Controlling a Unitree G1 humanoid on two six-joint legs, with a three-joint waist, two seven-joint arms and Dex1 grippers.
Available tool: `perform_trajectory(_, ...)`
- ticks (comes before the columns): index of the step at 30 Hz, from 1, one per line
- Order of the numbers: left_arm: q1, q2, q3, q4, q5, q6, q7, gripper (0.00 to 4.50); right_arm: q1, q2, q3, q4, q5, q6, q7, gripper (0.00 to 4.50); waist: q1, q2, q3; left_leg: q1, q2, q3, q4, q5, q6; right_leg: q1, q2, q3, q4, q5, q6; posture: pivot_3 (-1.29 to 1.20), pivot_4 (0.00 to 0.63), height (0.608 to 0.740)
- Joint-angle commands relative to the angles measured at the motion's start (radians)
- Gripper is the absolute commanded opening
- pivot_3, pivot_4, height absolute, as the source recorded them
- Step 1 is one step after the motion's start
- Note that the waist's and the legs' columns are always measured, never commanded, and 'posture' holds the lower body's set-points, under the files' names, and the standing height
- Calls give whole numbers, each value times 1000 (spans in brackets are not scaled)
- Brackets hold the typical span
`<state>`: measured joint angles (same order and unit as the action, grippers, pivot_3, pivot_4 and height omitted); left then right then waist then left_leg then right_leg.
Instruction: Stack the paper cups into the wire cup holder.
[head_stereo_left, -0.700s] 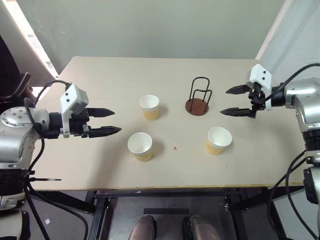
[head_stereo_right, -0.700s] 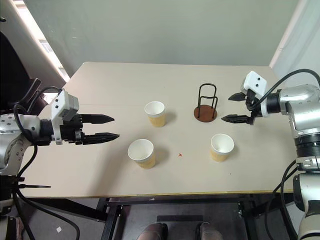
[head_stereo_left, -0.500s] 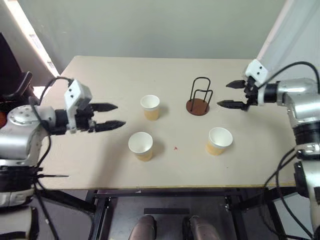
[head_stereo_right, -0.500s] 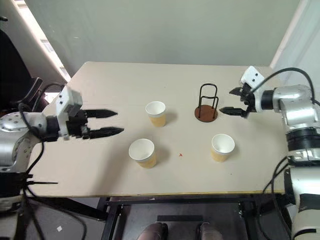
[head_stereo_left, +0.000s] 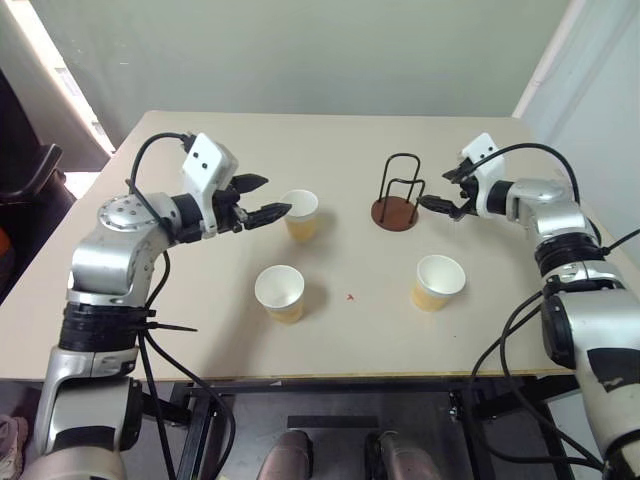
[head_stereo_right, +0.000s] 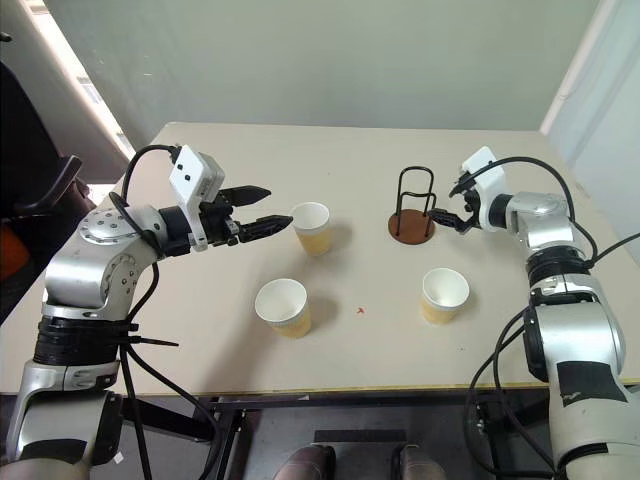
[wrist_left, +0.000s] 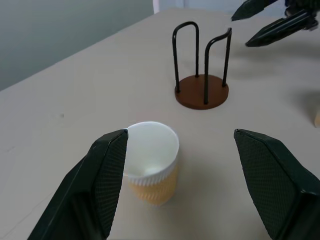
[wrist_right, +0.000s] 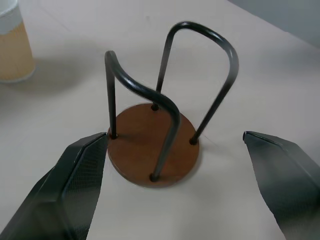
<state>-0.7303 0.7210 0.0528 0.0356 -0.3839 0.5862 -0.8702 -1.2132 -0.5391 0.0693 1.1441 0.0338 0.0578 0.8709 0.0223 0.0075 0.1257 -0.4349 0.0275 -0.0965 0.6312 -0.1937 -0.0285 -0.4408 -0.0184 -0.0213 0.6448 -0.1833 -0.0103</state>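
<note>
So the beige desk (head_stereo_left: 200, 340) has all three paper cups standing upright and empty, well apart from each other, none of them in the holder yet. The far cup (head_stereo_left: 298, 214) sits left of the middle, the near-left cup (head_stereo_left: 280, 292) is closer to the front edge, and the near-right cup (head_stereo_left: 437, 281) is off to the right, in front of the holder. The wire cup holder (head_stereo_left: 397, 192) stands upright toward the back right of the desk, reddish-brown disc base flat on the surface with black wire loops rising from it, nothing inside. The left tool (head_stereo_left: 262, 197) is hanging just to the left of the far cup, fingers spread apart and pointing at it; from the left wrist view the cup (wrist_left: 150, 168) sits between the two fingers (wrist_left: 107, 175) but closer to one of them, and I can't tell if that one actually touches the rim. The right tool (head_stereo_right: 447, 207) is right beside the holder on its right side, fingers wide apart, holding nothing. In the right wrist view the holder (wrist_right: 152, 145) sits squarely between the two fingers (wrist_right: 75, 175), which are clear of the wires.
</note>
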Motion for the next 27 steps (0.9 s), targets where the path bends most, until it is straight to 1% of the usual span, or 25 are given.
perform_trajectory(1, -13, 3, 16, -49, -7, 7, 7, 3613, -45, 11, -35, 33, -5, -42, -45, 4500, 0, 0, 0, 0, 0, 0, 0, 0, 0, 0, 0, 0, 0, 0, 0, 0, 150, 740)
perform_trajectory(8, 13, 34, 37, -103, -17, 41, 12, 3613, -58, 56, -65, 102, -12, -64, -118, 4500, 1, 0, 0, 0, 0, 0, 1, 0, 0, 0, 0, 0, 0, 0, 0, 0, 150, 740)
perform_trajectory(10, 16, 41, 40, -109, -15, 46, 13, 3641, -61, 67, -76, 110, -14, -69, -134, 4105, 1, 0, 0, 0, 0, 0, 0, 0, 0, 0, 0, 0, 0, 0, 0, 0, 150, 740)
perform_trajectory(12, 21, 48, 46, -117, -15, 49, 14, 3641, -60, 75, -81, 114, -18, -73, -141, 3535, 1, 0, 0, 0, 0, 0, 0, 0, -1, 0, 0, -1, 0, 0, 0, 0, 150, 740)
perform_trajectory(16, 27, 56, 58, -126, -19, 55, 19, 3641, -60, 84, -89, 115, -22, -76, -142, 2147, 2, 0, 0, 0, 0, 0, 0, 0, -1, 0, 0, -1, 0, 0, -1, 0, 150, 740)
perform_trajectory(18, 32, 59, 60, -129, -19, 53, 19, 3641, -60, 84, -91, 114, -23, -77, -141, 1379, 2, 0, 0, 0, 0, 0, 0, 0, -1, 0, 0, -1, 0, 0, -1, 0, 150, 740)
perform_trajectory(19, 33, 59, 62, -128, -18, 52, 19, 3641, -62, 83, -92, 112, -23, -76, -138, 1093, 2, 0, 0, 0, 0, 0, 0, 0, -1, 0, 0, -1, 0, 0, -1, 0, 150, 740)
perform_trajectory(21, 33, 61, 62, -122, -17, 46, 19, 3641, -63, 77, -94, 105, -20, -76, -121, 323, 2, 0, 0, 0, 0, 0, 0, 0, -1, 0, 0, -1, 0, 0, -1, 0, 150, 740)
perform_trajectory(22, 33, 62, 62, -119, -17, 44, 19, 3641, -64, 74, -95, 101, -19, -76, -110, 32, 2, 0, 0, 0, 1, 0, 0, 0, -1, 0, 0, -1, 0, 0, -1, 0, 150, 740)
perform_trajectory(27, 30, 64, 55, -96, -8, 21, 8, 3641, -58, 59, -108, 52, 8, -69, 4, 32, 2, 0, 0, 0, 1, 0, 0, -1, -2, 0, 0, -1, 0, 0, -1, 0, 150, 740)
